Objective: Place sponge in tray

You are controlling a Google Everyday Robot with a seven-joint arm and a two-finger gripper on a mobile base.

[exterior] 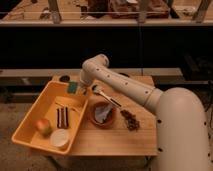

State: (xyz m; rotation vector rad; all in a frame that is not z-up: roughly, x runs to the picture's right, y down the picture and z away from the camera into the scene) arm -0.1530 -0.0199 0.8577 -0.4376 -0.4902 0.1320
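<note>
Camera view: the table (115,141) carries the yellow tray (35,109) at its left side. Right of the tray stand a brown bowl (103,115) and a dark pile (131,120). Inside the tray lie an apple (43,126) and a white cup (60,138); the green sponge (73,88) is above its far corner. The tool (83,91) is just beside the sponge; whether it grips cannot be told.

We see the gripper (86,89) at the yellow tray's (31,134) far right corner, beside the green sponge (73,88). Tray middle holds the dark bar; apple (43,125) and white cup (60,138) crowd its near end. Bowl (102,114) blocks the table just right.
</note>
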